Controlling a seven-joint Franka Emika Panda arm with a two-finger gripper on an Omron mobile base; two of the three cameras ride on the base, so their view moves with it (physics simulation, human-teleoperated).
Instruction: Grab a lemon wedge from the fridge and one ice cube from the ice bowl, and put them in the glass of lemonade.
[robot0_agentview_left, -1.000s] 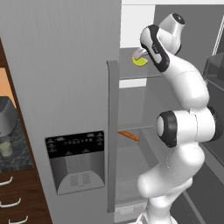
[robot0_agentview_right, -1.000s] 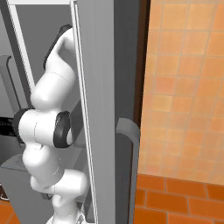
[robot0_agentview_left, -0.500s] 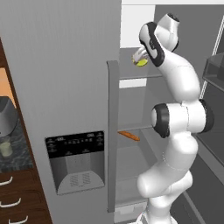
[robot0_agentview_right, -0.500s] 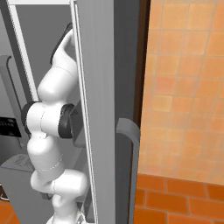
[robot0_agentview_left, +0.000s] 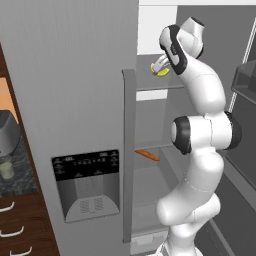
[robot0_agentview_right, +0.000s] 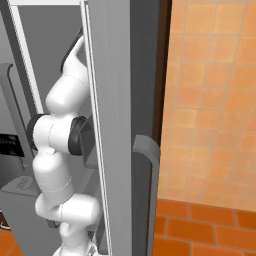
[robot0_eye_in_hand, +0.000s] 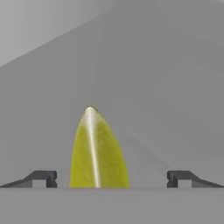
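Lemon wedge (robot0_eye_in_hand: 97, 151) glossy, smooth; fridge (robot0_agentview_left: 75, 75) matt grey metal.

lemon wedge (robot0_eye_in_hand: 97, 153): I've got it dead ahead in the hand view, bright yellow, pointed tip up, sitting on the top fridge shelf.
fridge (robot0_agentview_left: 80, 90): tall and grey, right door swung open, left door shut, black dispenser panel on it.
glass of lemonade (robot0_agentview_left: 7, 170): small, pale yellow-green, upright on the dark counter left of the fridge.

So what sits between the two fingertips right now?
In the hand view the lemon wedge stands between the open gripper's fingertips, gaps on both sides, nothing else there.
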